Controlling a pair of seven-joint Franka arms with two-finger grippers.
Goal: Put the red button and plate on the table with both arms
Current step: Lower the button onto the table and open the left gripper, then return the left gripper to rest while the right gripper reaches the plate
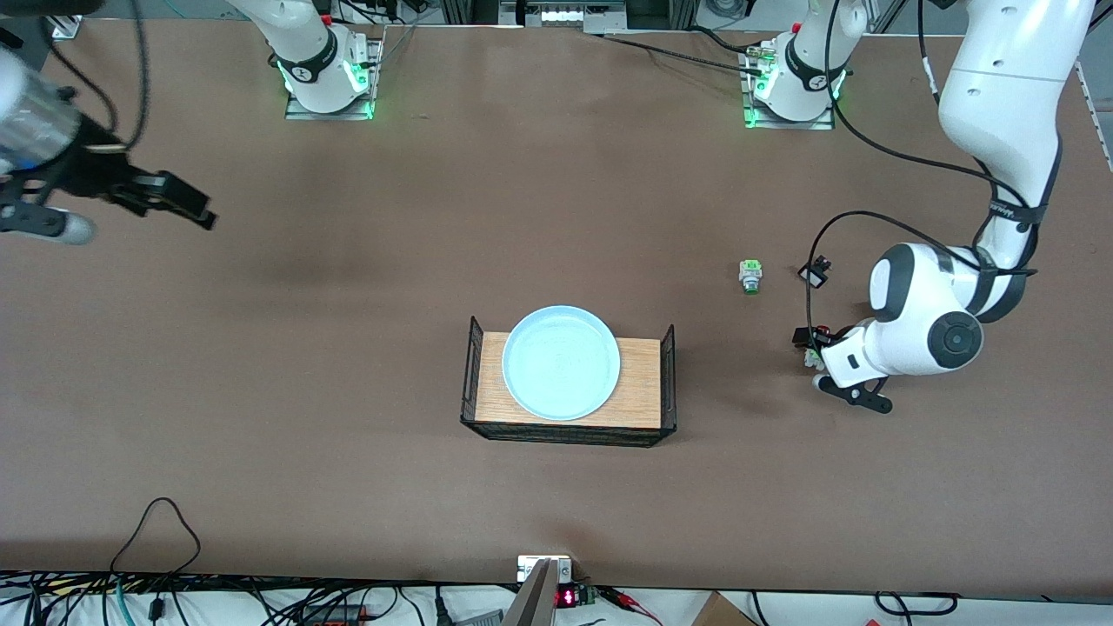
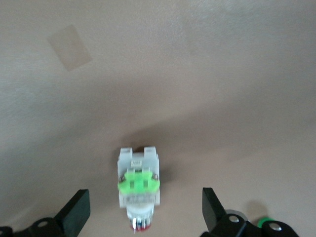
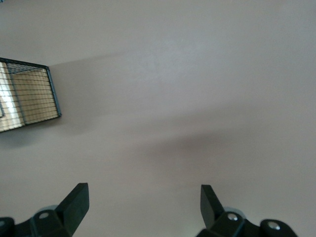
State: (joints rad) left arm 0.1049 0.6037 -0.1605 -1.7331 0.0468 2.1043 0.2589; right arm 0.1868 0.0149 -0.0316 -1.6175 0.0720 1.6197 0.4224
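Tray: a small wooden tray (image 1: 645, 382) with black wire ends sits on the brown table (image 1: 348, 348), and everything here is placed from it.
Plate: the pale-blue round plate (image 1: 562, 362) lies flat on the tray, filling most of the wood between the wire ends.
Red button: the little switch (image 2: 138, 190) lies on the bare table toward the left arm's end from the tray, its red cap just showing at one end.
Left gripper: the left gripper (image 2: 143, 217) is low over the red button, jaws spread wide with a finger on either side and neither touching it.
Green button: a similar green-capped switch (image 1: 749, 276) stands on the table farther from the front camera than the tray, near the left arm.
Right gripper: the right gripper (image 1: 178, 202) moves through the air over bare table toward the right arm's end from the tray, jaws wide and holding nothing.
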